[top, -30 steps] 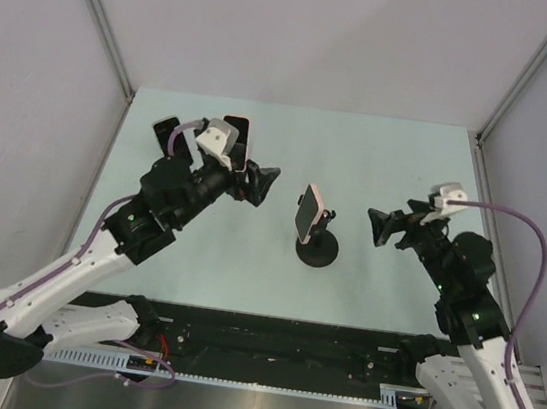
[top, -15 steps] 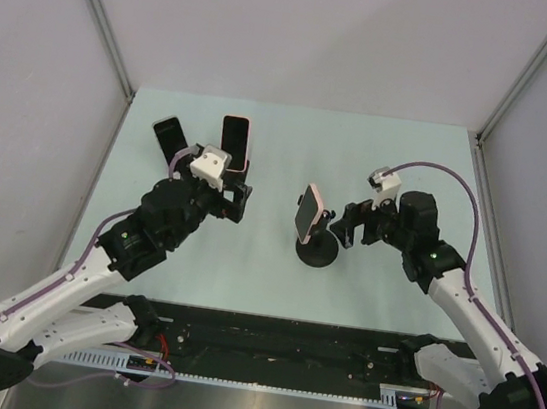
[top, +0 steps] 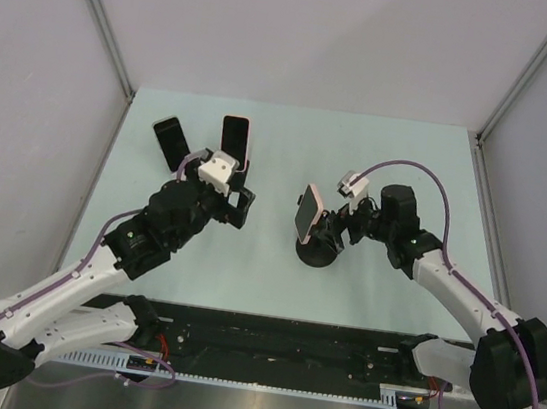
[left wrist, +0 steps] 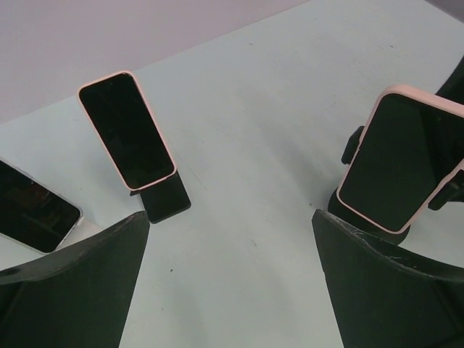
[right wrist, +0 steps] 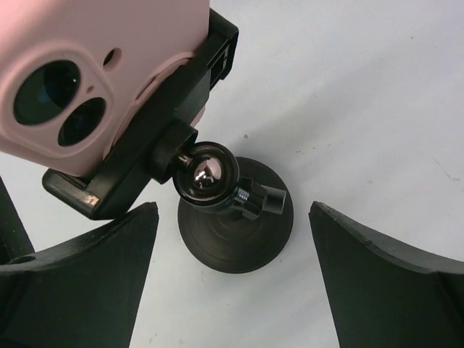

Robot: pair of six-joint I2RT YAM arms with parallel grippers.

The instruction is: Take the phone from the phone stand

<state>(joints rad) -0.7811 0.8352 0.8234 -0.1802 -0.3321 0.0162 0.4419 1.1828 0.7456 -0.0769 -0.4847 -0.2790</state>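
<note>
The phone (top: 306, 214) in a pink case sits clamped in a black phone stand (top: 317, 252) with a round base, mid-table. The right wrist view shows the phone's pink back with its camera lenses (right wrist: 87, 72), the ball joint (right wrist: 209, 170) and the base (right wrist: 235, 232). My right gripper (top: 337, 228) is open and empty just right of the stand, with the base beyond its fingertips (right wrist: 232, 283). My left gripper (top: 238, 206) is open and empty to the left of the stand (left wrist: 230, 290). The phone's dark screen (left wrist: 395, 167) shows at the right of the left wrist view.
Two other phones stand at the back left: one pink-edged (top: 234, 142) on a small black stand (left wrist: 163, 199), one further left (top: 171, 138). Grey walls close in the table (top: 400, 161) on three sides.
My right arm has swung left from the table's right side and now has its open fingers close to the stand's joint. My left arm has shifted slightly left and nearer. The phone has not moved.
</note>
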